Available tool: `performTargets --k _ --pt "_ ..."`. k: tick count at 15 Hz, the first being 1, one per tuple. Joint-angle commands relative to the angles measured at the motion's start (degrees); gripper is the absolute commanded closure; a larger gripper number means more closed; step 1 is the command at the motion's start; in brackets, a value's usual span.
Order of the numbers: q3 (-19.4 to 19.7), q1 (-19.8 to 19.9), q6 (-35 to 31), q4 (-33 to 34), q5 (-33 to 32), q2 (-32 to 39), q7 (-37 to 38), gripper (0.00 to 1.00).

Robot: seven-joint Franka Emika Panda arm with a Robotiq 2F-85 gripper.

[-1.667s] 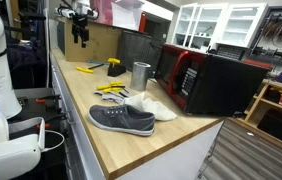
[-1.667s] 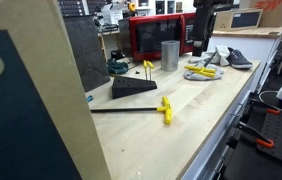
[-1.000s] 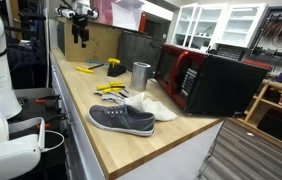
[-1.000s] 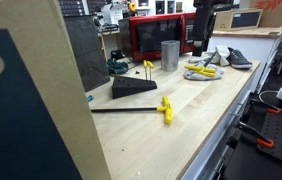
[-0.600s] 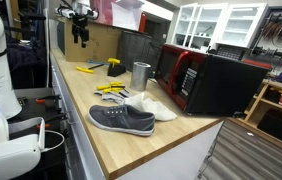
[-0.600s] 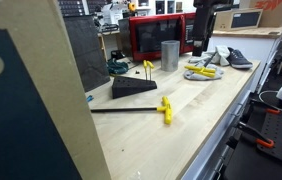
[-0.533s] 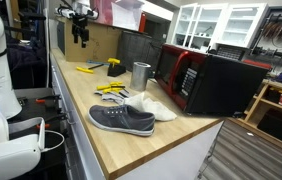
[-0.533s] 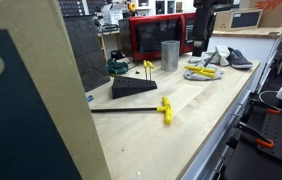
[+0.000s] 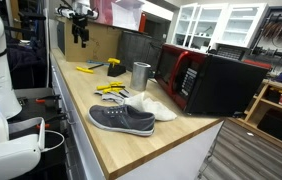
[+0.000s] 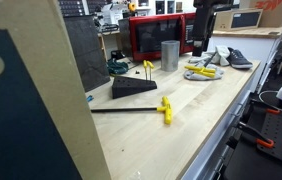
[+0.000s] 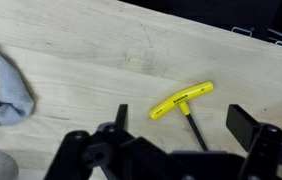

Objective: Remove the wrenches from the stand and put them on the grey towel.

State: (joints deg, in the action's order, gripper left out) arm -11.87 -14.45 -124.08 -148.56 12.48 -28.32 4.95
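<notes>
The gripper (image 11: 181, 128) hung high over the table (image 11: 101, 50), its fingers wide apart with nothing in them. Just under it a yellow-handled wrench (image 11: 182, 100) lay flat on the wood. The grey towel (image 11: 11, 92) lay off to one side. In an exterior view the black stand (image 10: 131, 89) sat down on the table, well apart from the gripper (image 10: 203, 42), near the steel cup (image 10: 169, 53). An upright wrench (image 10: 148, 68) stood up from the stand

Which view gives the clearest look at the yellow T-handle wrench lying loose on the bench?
Wrist view: the yellow T-handle wrench lies near centre, seen from above, handle and dark shaft distinct. In an exterior view it is smaller, flat, long shaft visible. In an exterior view, only a distant yellow sliver.
</notes>
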Motion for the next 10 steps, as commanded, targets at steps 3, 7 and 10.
performTargets --k 3,7,10 --pt "0.1 0.0 0.1 0.1 0.0 0.0 0.0 0.0" --pt "-0.2 -0.4 -0.3 0.7 0.3 0.9 0.1 0.0" --pt "-1.1 -0.3 -2.4 1.6 0.6 2.6 1.7 0.0"
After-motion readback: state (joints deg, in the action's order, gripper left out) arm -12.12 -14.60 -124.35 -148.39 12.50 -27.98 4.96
